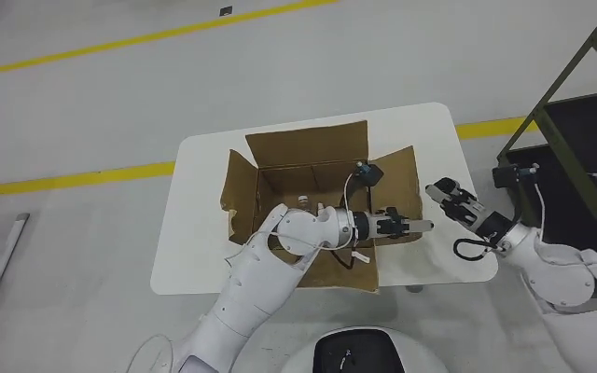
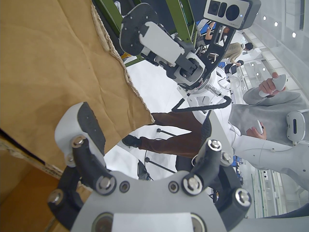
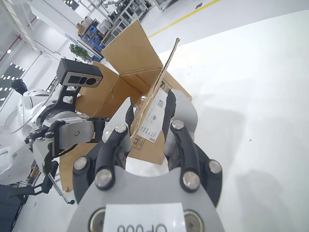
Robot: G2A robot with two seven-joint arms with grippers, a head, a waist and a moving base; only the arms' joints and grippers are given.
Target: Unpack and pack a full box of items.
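An open cardboard box (image 1: 308, 147) stands on the white table (image 1: 424, 131), all its flaps spread out. A clear bottle with a white cap (image 1: 304, 198) stands inside; it is also the bottle (image 3: 142, 99) seen past the flap's edge. My left arm lies across the box, and my left gripper (image 1: 415, 227) is open at the near corner of the right flap (image 1: 396, 172). That flap (image 2: 60, 56) reaches partly between the jaws of my right gripper. My right gripper (image 1: 446, 194) hovers open at the right of the flap, sighting along the flap's edge (image 3: 157, 83).
A green-framed rack (image 1: 560, 103) stands off the table's right end, close behind the right arm. Bare tabletop lies right of the box and along the far edge. A yellow line (image 1: 84, 177) runs across the floor.
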